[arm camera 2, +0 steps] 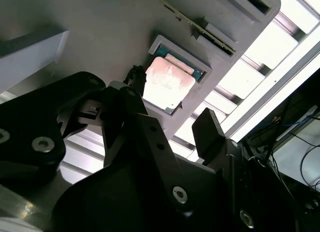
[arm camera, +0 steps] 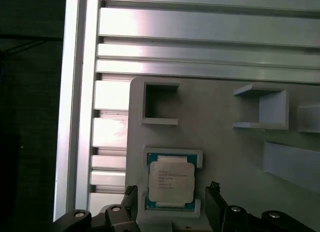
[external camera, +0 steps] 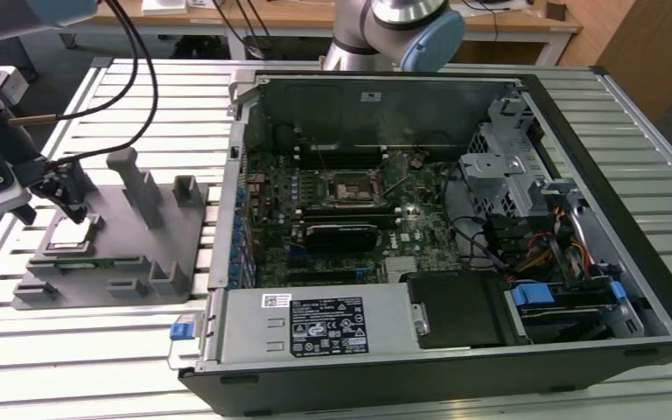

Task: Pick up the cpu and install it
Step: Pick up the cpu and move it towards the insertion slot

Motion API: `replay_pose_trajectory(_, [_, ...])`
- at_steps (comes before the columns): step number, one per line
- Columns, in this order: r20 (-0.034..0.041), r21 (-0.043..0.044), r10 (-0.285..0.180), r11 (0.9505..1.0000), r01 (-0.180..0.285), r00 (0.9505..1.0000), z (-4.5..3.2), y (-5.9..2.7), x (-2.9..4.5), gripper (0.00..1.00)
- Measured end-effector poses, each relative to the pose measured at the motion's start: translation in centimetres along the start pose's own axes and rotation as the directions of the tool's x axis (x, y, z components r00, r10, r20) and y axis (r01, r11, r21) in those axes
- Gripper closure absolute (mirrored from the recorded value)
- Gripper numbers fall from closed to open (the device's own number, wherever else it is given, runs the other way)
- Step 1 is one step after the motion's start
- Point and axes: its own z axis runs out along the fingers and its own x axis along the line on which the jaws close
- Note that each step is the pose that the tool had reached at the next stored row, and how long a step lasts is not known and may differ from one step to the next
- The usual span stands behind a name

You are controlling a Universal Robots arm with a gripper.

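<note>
Where the grey plastic fixture (external camera: 137, 254) sits at the left of the exterior view, I see the small, flat, square cpu (external camera: 69, 246) with its pale silvery metal top lying in a shallow rimmed recess. My black two-fingered gripper (external camera: 66, 208) hovers just above it, spread apart and holding nothing. In the first wrist view its fingers (arm camera: 215, 204) stand one on either side of the chip.

Fixture: grey plastic fixture (external camera: 126, 262) on the slatted metal table (external camera: 80, 350), at the exterior view's left.
Cpu: small square silvery cpu (external camera: 70, 246) (arm camera: 171, 180) in a fixture pocket.
Gripper: black gripper (external camera: 67, 206) over the cpu, a finger on each side.
Case: open black computer case (external camera: 570, 114) on the fixture's right.
</note>
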Motion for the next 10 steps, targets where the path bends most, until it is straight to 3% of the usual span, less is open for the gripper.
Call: replay_pose_trajectory(10, [-0.0001, 0.0001, 0.0, 1.0, 0.0, 1.0, 1.14, -0.04, -0.01, 0.36])
